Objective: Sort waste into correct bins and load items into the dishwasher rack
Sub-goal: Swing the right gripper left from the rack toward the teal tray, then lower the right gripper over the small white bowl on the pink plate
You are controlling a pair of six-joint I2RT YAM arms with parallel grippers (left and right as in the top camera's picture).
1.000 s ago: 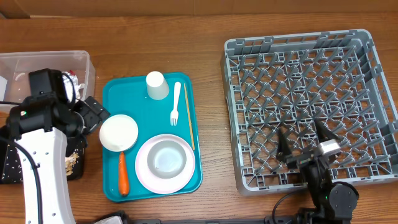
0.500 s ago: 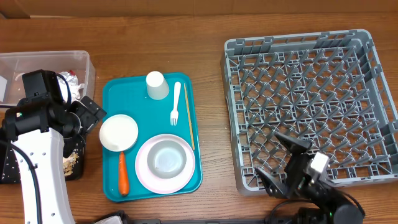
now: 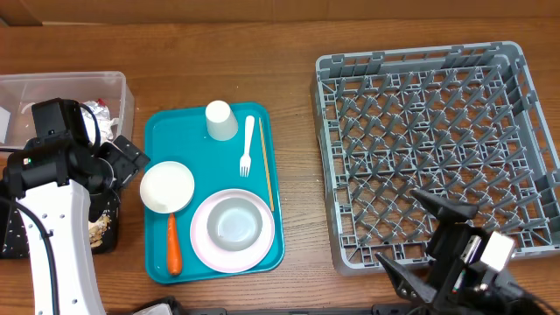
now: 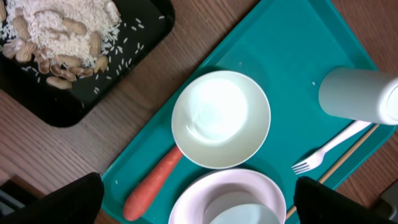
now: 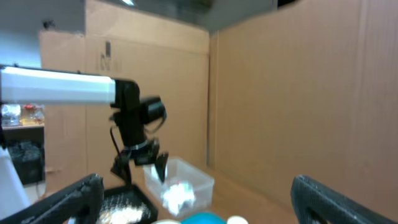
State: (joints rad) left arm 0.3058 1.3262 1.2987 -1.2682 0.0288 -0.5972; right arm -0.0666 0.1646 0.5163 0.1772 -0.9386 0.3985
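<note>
My left gripper [image 3: 133, 161] is open and empty, just left of a small white bowl [image 3: 167, 186] on the teal tray [image 3: 273, 245]. In the left wrist view my left gripper [image 4: 199, 202] hovers over that bowl [image 4: 221, 118] and the pinkish plate [image 4: 205, 190]. The plate [image 3: 206, 249] carries a second bowl [image 3: 234, 220]. The cup [image 3: 221, 120] and white fork [image 3: 248, 144] lie at the tray's far end. The clear tub [image 3: 70, 86] holds the foil wrapper [image 3: 101, 114]. The black tray [image 4: 68, 102] holds nut scraps [image 4: 59, 28]. My right gripper [image 3: 424, 241] is open and empty, raised over the front edge of the grey rack [image 3: 420, 66].
An orange carrot [image 3: 173, 245] and a thin wooden stick [image 3: 267, 171] lie on the teal tray. The right wrist view looks level across the table at the left arm [image 5: 134, 124], the clear tub [image 5: 186, 180] and the black tray [image 5: 127, 202]. A cardboard wall stands behind the table.
My right arm has drawn back toward the table's front edge and tilted its gripper upward. My left gripper stayed still.
</note>
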